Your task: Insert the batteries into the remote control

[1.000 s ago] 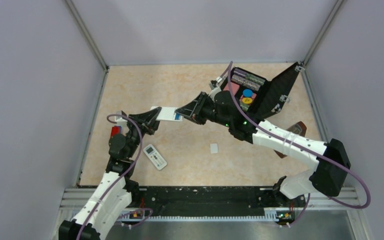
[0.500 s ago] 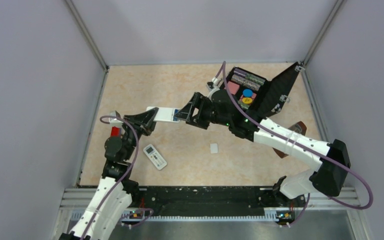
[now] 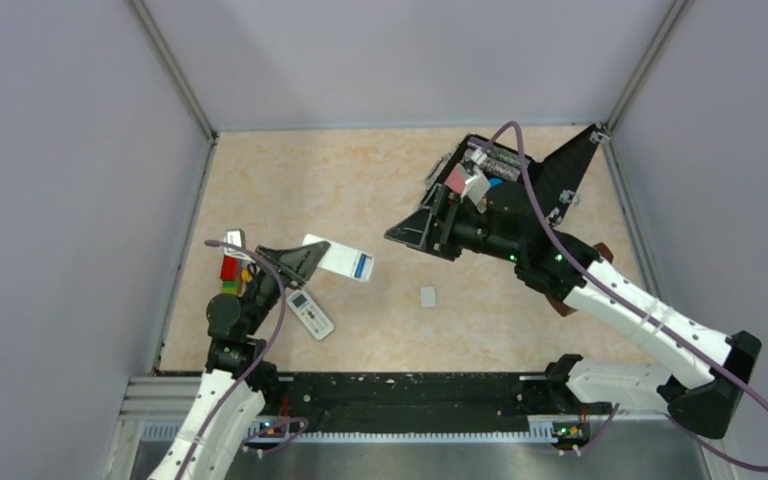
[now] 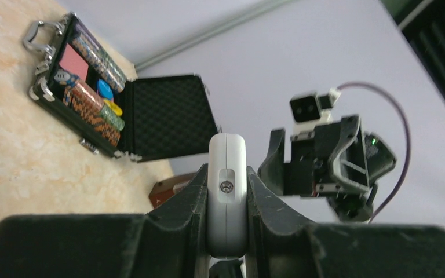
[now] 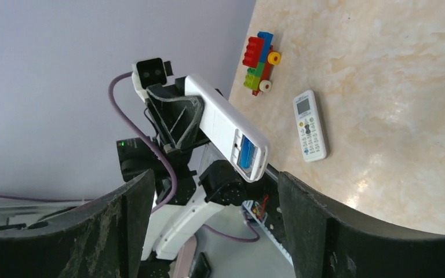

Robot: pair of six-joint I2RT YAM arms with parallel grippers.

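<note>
Beige bench (image 3: 360,180), two remotes: the left pincer (image 3: 300,258) clamps the remote control (image 3: 338,259), blue batteries (image 5: 246,155) in its open bay, number unclear; the second remote (image 3: 309,313) lies flat. Well apart, the right pincer (image 3: 402,232) gapes, empty.

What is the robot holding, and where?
The fingers of the left gripper pinch the remote control near the end opposite its battery bay. The right gripper holds nothing.
</note>
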